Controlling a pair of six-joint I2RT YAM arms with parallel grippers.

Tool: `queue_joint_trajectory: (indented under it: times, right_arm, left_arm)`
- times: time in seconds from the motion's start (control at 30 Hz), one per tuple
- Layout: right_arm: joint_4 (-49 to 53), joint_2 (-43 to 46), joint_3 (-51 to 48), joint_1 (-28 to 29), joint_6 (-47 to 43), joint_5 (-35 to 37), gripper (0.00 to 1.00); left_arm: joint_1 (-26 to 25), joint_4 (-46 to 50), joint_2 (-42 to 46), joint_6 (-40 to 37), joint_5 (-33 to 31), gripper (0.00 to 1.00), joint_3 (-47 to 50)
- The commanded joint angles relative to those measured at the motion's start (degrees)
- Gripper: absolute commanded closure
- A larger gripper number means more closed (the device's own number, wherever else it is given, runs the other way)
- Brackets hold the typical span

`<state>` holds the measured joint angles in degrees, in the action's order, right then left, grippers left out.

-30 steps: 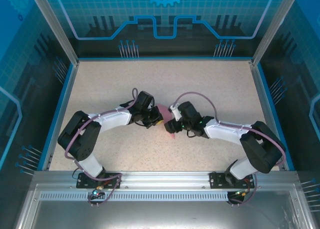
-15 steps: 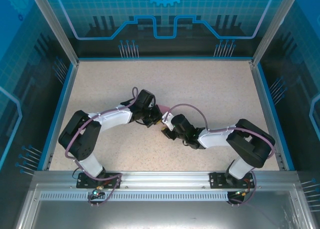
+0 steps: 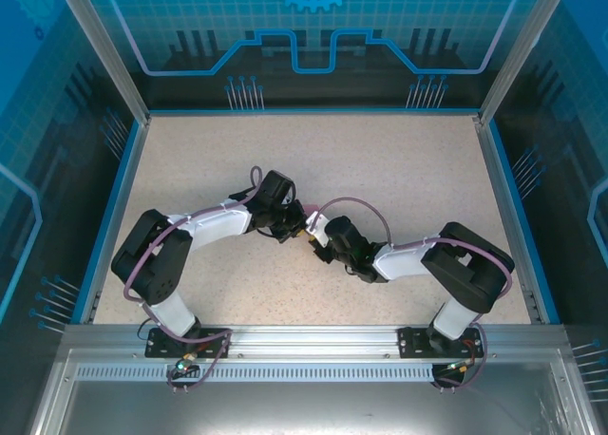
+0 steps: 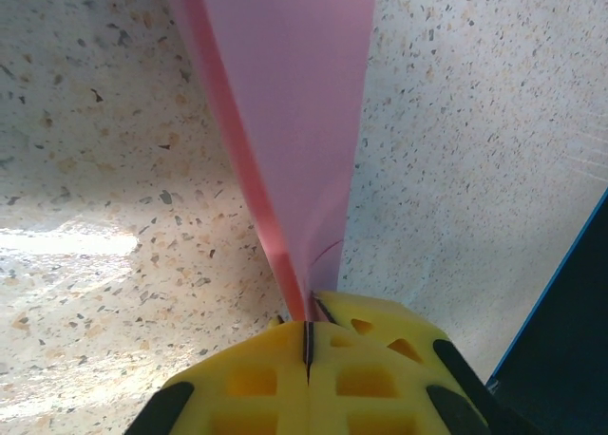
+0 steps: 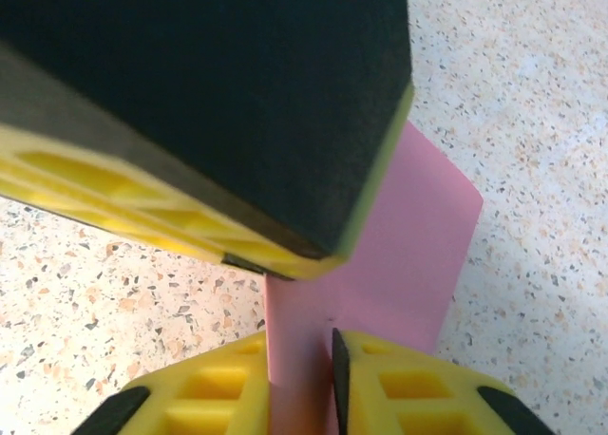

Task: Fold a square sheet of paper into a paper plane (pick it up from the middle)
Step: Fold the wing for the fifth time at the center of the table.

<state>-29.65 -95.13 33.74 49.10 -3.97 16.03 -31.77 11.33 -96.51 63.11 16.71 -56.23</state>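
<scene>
Paper plane (image 4: 294, 122): pink, narrow tapering fold, darker creased edge.

The two arms reach inward from the near edge of the table (image 3: 399, 160) and meet close to its middle. The left gripper (image 3: 296, 228) sits just left of and slightly behind the right gripper (image 3: 315, 245), almost touching it. From the left wrist, the folded paper (image 4: 294, 103) sits between the left gripper's fingertips and runs forward above the tabletop, widening away from them. From the right wrist, the paper stands between the right gripper's two fingers (image 5: 399, 378). A finger of the left gripper lies across it just ahead, and the paper extends beyond that finger to the right.
</scene>
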Motion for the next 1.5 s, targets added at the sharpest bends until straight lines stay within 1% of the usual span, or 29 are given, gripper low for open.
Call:
queue_joint_trajectory:
  times: [0.0,0.07,0.17,0.3,0.4,0.47,0.5,0.6,0.73,1.17,1.33,1.47]
  right_arm:
    - [-0.8,-0.8,-0.3,-0.4,-1.5,0.3,0.82]
    - [-0.6,-0.9,-0.1,-0.2,-2.1,0.5,0.85]
    - [-0.6,-0.9,0.1,0.1,-2.7,0.3,0.86]
    - [-0.8,-0.8,0.1,0.2,-2.8,-0.2,0.86]
    - [-1.0,-0.8,0.2,0.1,-2.9,-0.7,0.86]
    - [-1.0,-0.9,0.4,0.2,-2.9,-1.0,0.86]
    - [-0.9,-1.1,0.7,0.2,-3.0,-1.2,0.85]
    - [-0.4,-1.9,1.5,0.1,-2.7,-1.3,0.80]
    - [-0.1,-3.0,2.8,-0.1,-2.5,-1.5,0.75]
    - [-1.1,-3.1,4.1,-1.5,-0.5,-3.2,0.73]
    - [-1.0,-3.2,4.2,-1.7,0.0,-3.8,0.75]
    - [-0.5,-3.1,4.7,-1.7,0.4,-3.8,0.68]
  left_arm:
    - [1.1,1.8,-0.1,0.9,0.6,0.98,-2.0]
    - [1.8,2.0,-0.1,0.8,0.7,0.94,-2.0]
    - [2.7,2.5,-0.1,0.1,0.8,0.88,-2.0]
    - [3.4,2.9,-0.5,-0.7,1.2,0.87,-2.1]
    - [3.4,2.6,-1.3,-1.2,2.3,0.88,-2.4]
    - [3.4,2.3,-1.5,-1.2,2.9,0.92,-2.3]
    - [3.5,2.2,-1.5,-1.3,3.1,0.95,-2.4]
    - [3.3,2.2,-1.5,-1.4,3.5,0.98,-2.6]
    - [3.3,2.5,-1.3,-1.5,3.8,0.99,-2.7]
    - [3.2,3.1,-1.5,-1.7,3.6,0.99,-2.3]
    - [3.3,3.3,-1.9,-1.9,3.5,0.99,-2.7]
    - [3.2,3.5,-2.2,-2.0,3.5,0.99,-2.9]
